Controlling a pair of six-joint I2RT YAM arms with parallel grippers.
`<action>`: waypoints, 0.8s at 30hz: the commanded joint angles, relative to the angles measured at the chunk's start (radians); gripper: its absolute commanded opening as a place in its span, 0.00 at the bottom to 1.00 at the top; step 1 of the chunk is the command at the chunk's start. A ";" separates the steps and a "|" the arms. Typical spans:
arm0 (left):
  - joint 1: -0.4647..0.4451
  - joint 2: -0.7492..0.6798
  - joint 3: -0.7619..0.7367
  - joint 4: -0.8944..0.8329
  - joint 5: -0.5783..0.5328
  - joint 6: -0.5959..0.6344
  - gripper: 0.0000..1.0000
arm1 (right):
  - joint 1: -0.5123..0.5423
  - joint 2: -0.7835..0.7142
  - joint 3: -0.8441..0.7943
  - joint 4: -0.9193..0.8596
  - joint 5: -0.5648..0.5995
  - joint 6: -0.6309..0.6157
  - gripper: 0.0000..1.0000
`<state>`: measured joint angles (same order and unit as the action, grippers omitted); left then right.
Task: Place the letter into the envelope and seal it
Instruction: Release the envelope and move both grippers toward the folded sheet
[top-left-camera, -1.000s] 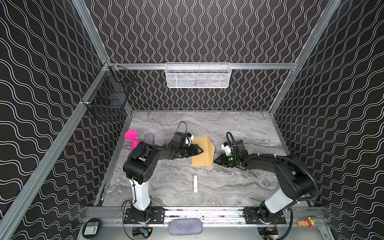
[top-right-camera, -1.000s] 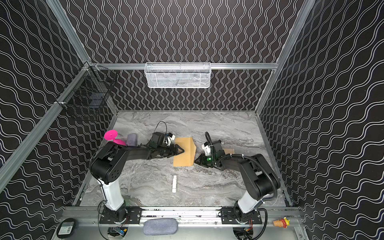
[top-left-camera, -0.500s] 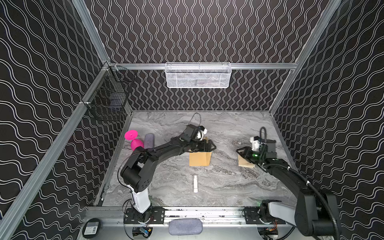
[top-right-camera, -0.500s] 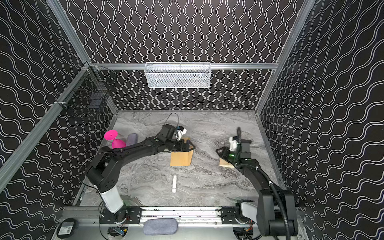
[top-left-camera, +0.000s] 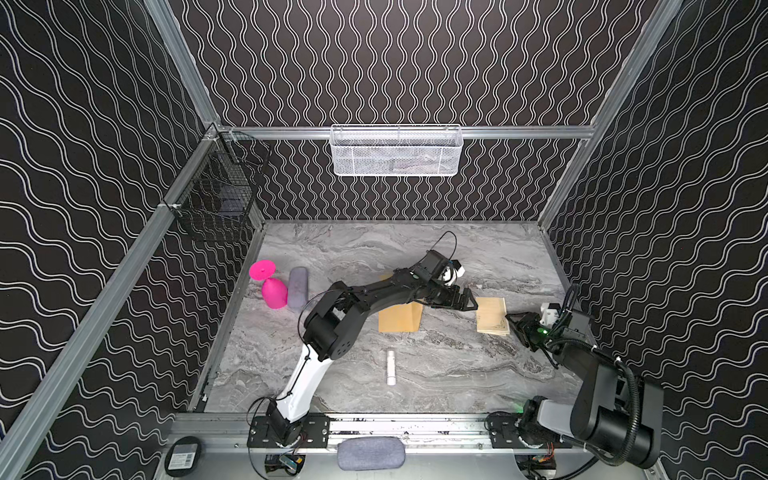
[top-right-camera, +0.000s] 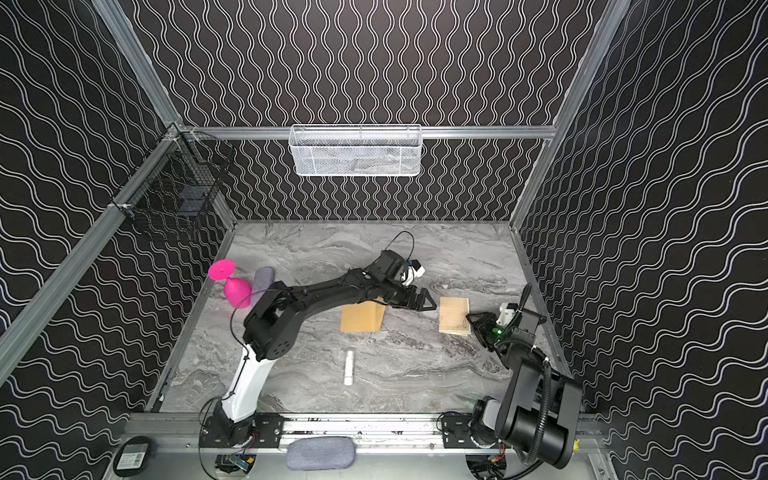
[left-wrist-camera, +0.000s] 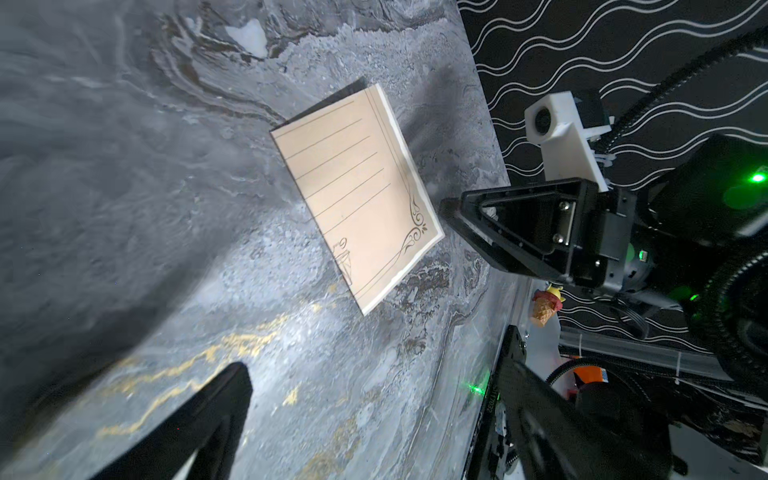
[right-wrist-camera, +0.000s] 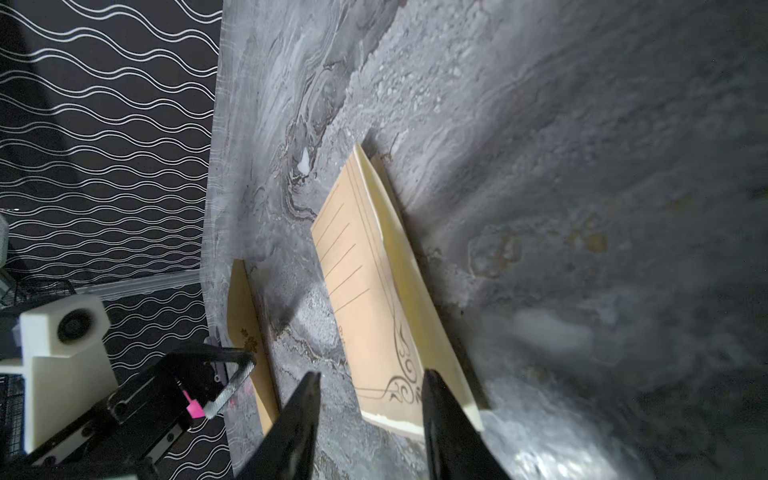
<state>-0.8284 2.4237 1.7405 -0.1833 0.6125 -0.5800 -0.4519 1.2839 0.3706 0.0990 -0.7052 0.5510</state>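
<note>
- Letter (top-left-camera: 491, 315) lay folded near the tabletop's (top-left-camera: 436, 374) right edge; envelope (top-left-camera: 400, 318) sat mid-table, well apart
- Left gripper (top-left-camera: 471, 300) gaped wide, empty, between them
- Right gripper (top-left-camera: 514, 325) stood part-open, empty, beside the letter's near-right corner
- Letter likely light, floppy, slick: pinch its loose layered edge

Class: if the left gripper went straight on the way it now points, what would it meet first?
Probably the folded pale tan paper letter with the dark ornate border, lying just ahead of the left gripper, though its height is unclear.
</note>
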 joint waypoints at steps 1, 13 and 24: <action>-0.009 0.064 0.076 -0.012 0.041 -0.030 0.97 | -0.021 0.011 -0.004 0.024 -0.013 -0.030 0.43; -0.021 0.173 0.108 0.077 0.061 -0.110 0.92 | -0.034 0.107 -0.015 0.096 -0.073 -0.019 0.39; -0.029 0.218 0.125 0.115 0.092 -0.148 0.87 | -0.022 0.129 -0.030 0.174 -0.118 0.012 0.31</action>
<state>-0.8539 2.6236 1.8591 -0.0380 0.7212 -0.7071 -0.4797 1.4029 0.3443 0.2199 -0.7940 0.5430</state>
